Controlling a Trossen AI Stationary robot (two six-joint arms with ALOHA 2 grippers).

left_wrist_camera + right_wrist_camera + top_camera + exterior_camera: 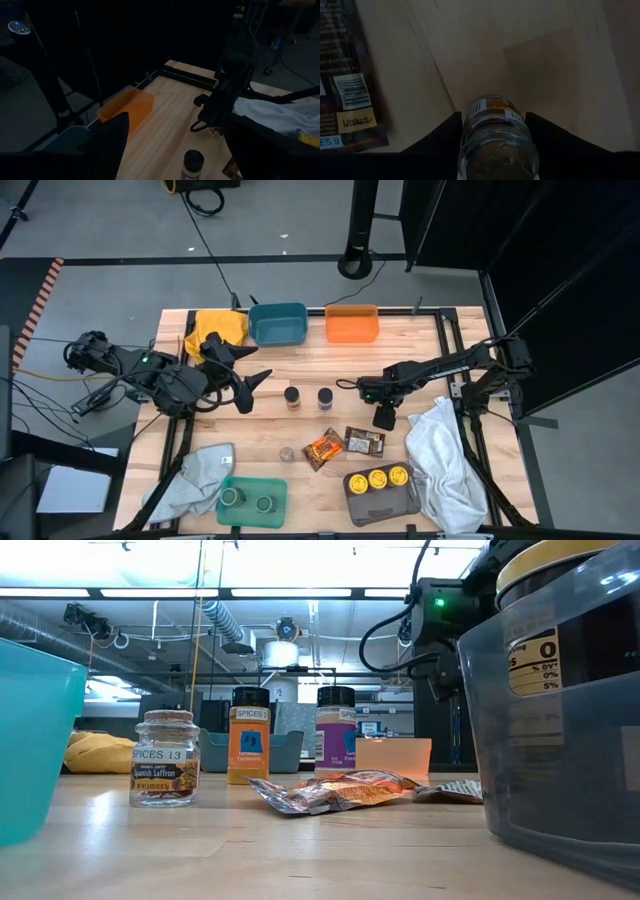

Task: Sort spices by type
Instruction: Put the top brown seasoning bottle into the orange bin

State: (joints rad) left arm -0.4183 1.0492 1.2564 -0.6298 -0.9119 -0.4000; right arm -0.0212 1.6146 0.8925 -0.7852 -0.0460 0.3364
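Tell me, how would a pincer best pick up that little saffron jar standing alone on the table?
Judging by its pose, from above, gripping the round glass sides just under the lid: the saffron jar stands upright with bare table around it, the orange packet lying a little apart.

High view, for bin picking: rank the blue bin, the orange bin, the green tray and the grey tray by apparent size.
1. green tray
2. grey tray, close behind it
3. blue bin
4. orange bin
The two bins look nearly alike, so their order is unsure.

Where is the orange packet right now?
In the high view, the orange packet lies flat near the table's middle, beside the brown packet and just behind the grey tray.
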